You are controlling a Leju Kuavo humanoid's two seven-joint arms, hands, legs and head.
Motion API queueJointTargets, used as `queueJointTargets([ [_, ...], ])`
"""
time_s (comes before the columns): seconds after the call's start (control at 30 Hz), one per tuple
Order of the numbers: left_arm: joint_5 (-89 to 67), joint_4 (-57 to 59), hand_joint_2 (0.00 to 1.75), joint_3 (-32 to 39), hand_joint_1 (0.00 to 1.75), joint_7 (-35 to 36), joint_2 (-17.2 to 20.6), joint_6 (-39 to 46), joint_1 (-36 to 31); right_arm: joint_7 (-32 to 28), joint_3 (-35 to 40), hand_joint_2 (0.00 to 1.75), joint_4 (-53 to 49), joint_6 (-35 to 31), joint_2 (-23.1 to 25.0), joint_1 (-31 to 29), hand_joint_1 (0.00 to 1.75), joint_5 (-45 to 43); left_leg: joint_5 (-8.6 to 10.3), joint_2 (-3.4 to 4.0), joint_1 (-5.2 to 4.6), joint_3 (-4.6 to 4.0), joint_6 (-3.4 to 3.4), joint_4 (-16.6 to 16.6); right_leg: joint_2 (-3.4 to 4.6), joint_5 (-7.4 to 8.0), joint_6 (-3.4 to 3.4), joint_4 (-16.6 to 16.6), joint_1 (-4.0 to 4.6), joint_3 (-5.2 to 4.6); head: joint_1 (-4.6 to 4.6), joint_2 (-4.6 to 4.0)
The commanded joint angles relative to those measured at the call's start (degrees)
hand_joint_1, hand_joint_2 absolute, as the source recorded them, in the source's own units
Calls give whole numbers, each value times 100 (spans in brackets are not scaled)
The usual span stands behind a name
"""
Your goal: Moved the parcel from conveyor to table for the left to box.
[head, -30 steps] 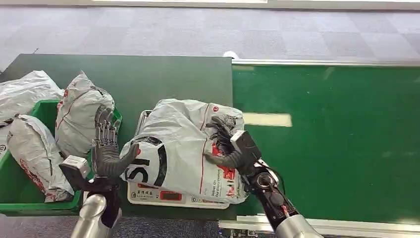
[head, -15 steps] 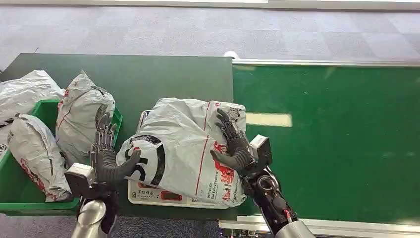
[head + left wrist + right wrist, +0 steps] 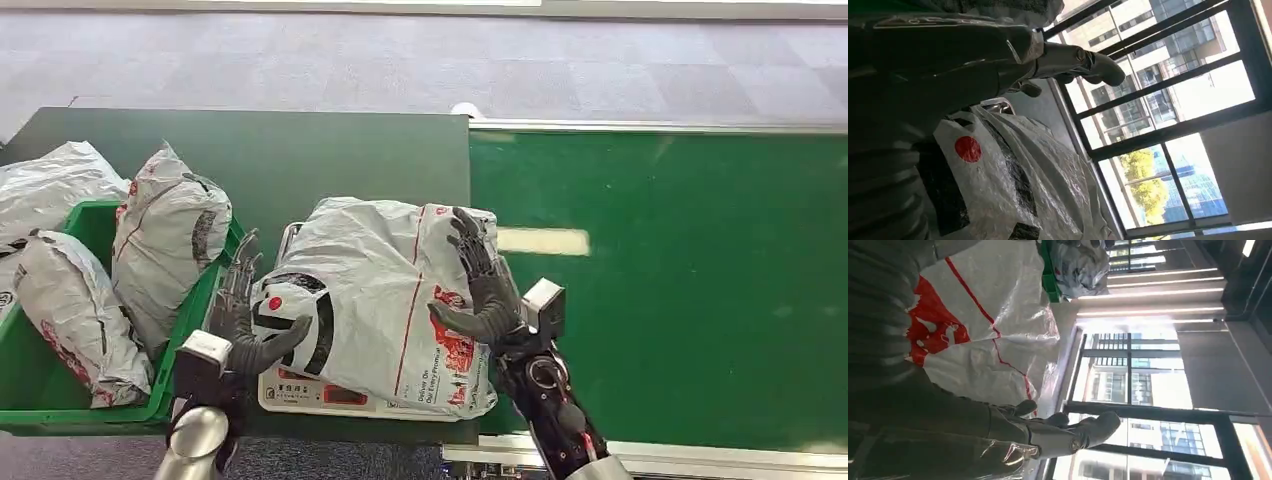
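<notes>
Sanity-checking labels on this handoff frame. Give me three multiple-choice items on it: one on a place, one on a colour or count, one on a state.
1. What does the large grey plastic mailer parcel with red print lie on?
A. the white weighing scale
B. the conveyor belt
C. the floor

2. How many grey parcels are at the green plastic bin, in it or against its far rim?
A. none
B. one
C. three

3. How do the hands stand to the large parcel?
A. both hang clear above it
B. one at each end, fingers apart
C. the right hand lifts it alone

Key: 1 A, the white weighing scale shows under the parcel's near edge. 2 C, the head view shows three at the bin. 3 B, the left hand is at the parcel's end nearer the bin and the right hand rests on the end nearer the green conveyor belt.
</notes>
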Motion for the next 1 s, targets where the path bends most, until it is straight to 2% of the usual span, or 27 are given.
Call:
queueJointTargets([
  [0.03,-964,11,175,-411,0,397,202,-150,-195,141,-505,175,-984,-295,-34,455,0,168,9,-9,1,-12,1,-2,-13,6,-2,-3,2,-8,0,0],
  [0.27,-1658,268,175,-594,0,904,413,-634,-502,321,-659,175,-1716,-452,59,709,0,360,8,-8,0,-14,-1,1,-11,5,-3,2,1,-11,0,0],
  [0.37,-1658,268,175,-594,0,904,413,-634,-502,321,-659,175,-1716,-452,59,709,0,360,6,-8,-1,-7,-1,-1,-10,2,-2,1,-1,-6,0,0],
  [0.5,-2231,618,175,-610,0,1486,474,-764,-519,426,-676,175,-2015,-431,98,1007,0,515,5,-8,-1,-1,0,-5,-10,2,-1,-4,0,1,0,0],
  [0.67,-2918,1265,175,-749,0,2137,604,-1258,-559,482,-613,175,-1709,-347,188,1008,0,606,6,3,0,7,0,-11,-1,5,-2,-9,1,6,0,0],
  [0.9,-3182,1755,175,-1027,0,2081,658,-1681,-539,579,-563,175,-1453,-304,171,944,0,679,9,4,-4,17,0,-17,0,8,-1,-12,-3,18,-2,0],
  [0.93,-3187,1779,175,-1038,131,2077,658,-1689,-556,588,-572,175,-1469,-310,171,957,0,684,16,4,-4,16,1,-23,-1,15,-1,-18,-3,18,0,0],
  [1.0,-3191,1791,175,-1044,131,2072,649,-1682,-584,610,-583,175,-1487,-315,167,969,0,691,12,-13,-4,29,1,-20,-16,9,-1,-15,-3,38,0,0],
])
